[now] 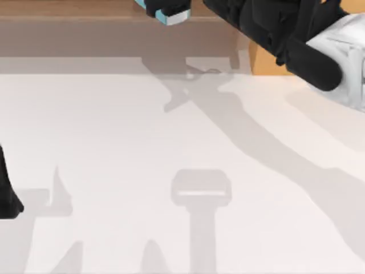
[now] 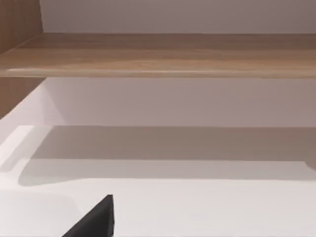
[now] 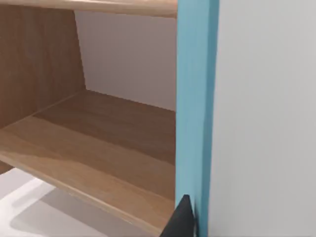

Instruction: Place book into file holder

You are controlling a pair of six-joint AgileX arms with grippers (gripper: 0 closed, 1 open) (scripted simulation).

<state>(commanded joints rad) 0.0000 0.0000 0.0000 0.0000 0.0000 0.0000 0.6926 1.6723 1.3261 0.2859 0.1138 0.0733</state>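
The book (image 1: 171, 17) is cut off at the worktop's (image 1: 171, 171) far edge, over the wooden file holder (image 1: 85, 8). The right gripper (image 1: 168, 8) clamps it, mostly hidden. In the right wrist view the book stands upright before an open compartment. Left gripper (image 1: 8, 200): left edge, jaw state indeterminable.

- Bright, even light is falling on the white table (image 1: 114, 142), with no glare.
- Soft grey shadows of the arms are stretching across it, the longest trailing from under the right arm (image 1: 296, 40).
- A broad shadow is lying beneath the wooden shelf (image 2: 158, 54).
- Edges are looking slightly soft throughout.
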